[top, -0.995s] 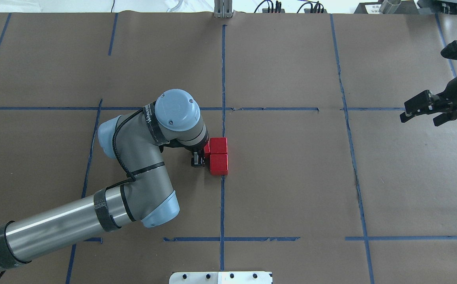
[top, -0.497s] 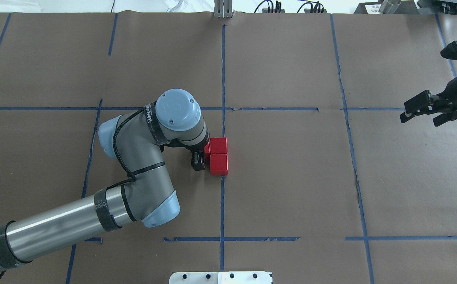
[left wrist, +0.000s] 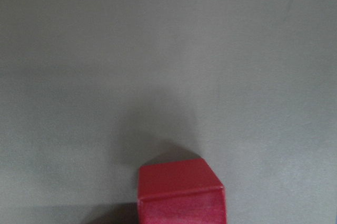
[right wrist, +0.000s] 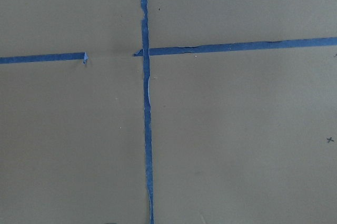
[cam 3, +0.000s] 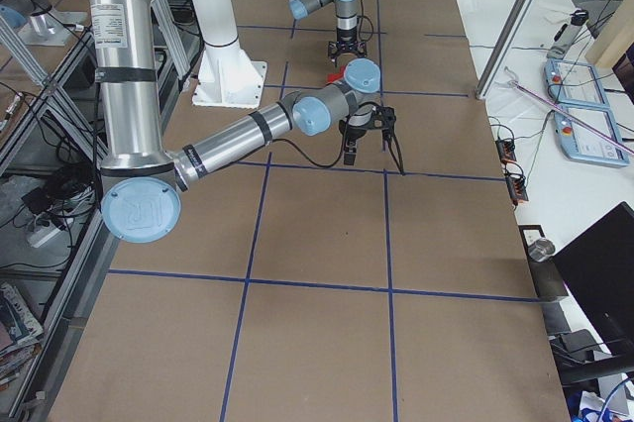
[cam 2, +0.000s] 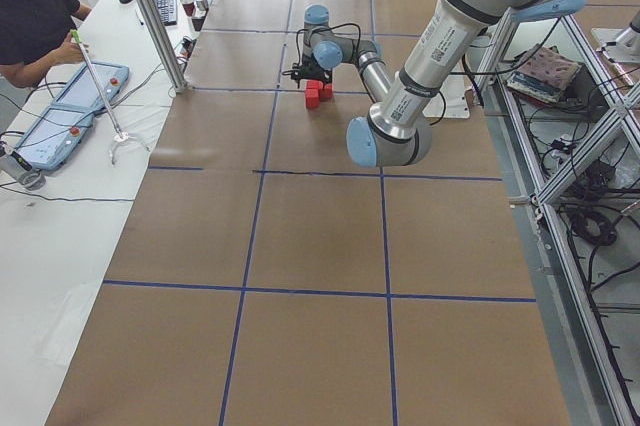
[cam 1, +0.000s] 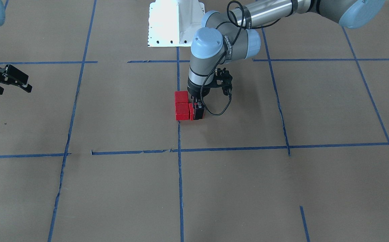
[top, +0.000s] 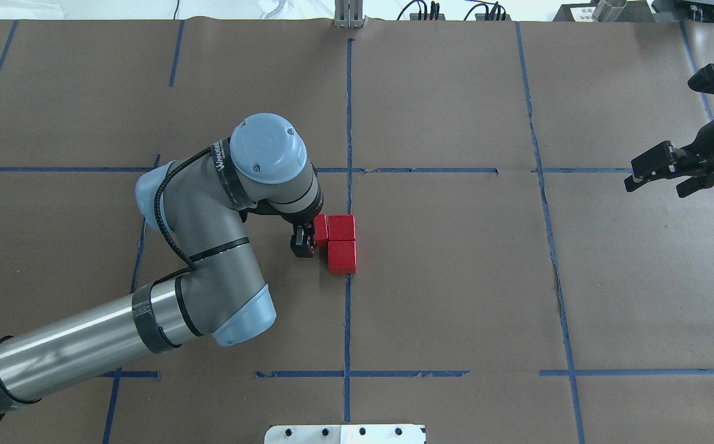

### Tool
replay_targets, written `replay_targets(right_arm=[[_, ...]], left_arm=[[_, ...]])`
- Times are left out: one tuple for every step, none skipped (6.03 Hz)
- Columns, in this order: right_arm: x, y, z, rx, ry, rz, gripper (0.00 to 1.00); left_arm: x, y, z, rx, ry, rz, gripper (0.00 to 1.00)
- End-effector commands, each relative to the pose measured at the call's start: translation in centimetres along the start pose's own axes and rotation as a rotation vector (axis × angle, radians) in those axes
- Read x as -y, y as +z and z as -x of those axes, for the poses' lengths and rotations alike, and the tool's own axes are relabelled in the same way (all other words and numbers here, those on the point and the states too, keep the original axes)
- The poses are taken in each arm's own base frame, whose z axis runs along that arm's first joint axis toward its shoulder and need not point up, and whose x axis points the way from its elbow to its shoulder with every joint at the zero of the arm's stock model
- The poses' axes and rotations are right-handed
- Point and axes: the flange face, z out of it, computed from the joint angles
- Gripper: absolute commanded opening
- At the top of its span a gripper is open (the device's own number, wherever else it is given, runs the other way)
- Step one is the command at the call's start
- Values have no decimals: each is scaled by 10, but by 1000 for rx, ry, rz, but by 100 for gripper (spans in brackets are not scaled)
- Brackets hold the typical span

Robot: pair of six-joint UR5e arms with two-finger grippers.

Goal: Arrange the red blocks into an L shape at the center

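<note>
Three red blocks sit together at the center [top: 348,296], on the long blue tape line. Two of them [top: 341,227] [top: 341,256] lie in a column along the line. The third block [top: 320,230] touches the left side of the far one, so they make an L [cam 1: 182,111]. My left gripper [top: 311,237] hangs low over the third block. One black finger [top: 301,245] stands at its near-left corner and the wrist hides the other. It looks open. The left wrist view shows that block [left wrist: 180,192] low in frame. My right gripper [top: 665,172] hovers open at the far right.
The robot's white base plate [top: 344,433] sits at the near table edge. Brown paper with a blue tape grid covers the table [top: 455,277]. A person [cam 2: 35,26] sits at a side desk beyond the table's far edge.
My left wrist and gripper have risen a little, uncovering more of the third block. The blocks have stayed in place. The right arm has not moved.
</note>
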Motion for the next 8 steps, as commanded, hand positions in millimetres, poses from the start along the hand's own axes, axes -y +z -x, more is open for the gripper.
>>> replay_targets(right_arm=[[0,1,-4,-3,4,2,100],[3,-2,-12,-8,11,-3,100],[11,2,-22,-19,24,-6,100],[18,-17,-34,-12,31,-40,100],[20,-29,-48,-12,33,-61,100],[19,-32,-67,-26,3,-67,100],[21,-36,-89,-35,-11,-72,100],[27,-36,-106,-46,-21,-72,100]], left_arm=[[32,-47,-27,8,97,34,100],[58,-59,-38,33,232,58,100],[97,-63,-40,21,355,41,100],[142,-67,-37,10,532,20,100],[187,-62,-31,22,714,-9,100],[206,-66,-32,24,827,-25,100],[233,-64,-37,38,956,-49,100],[296,-74,-51,60,1149,-103,100]])
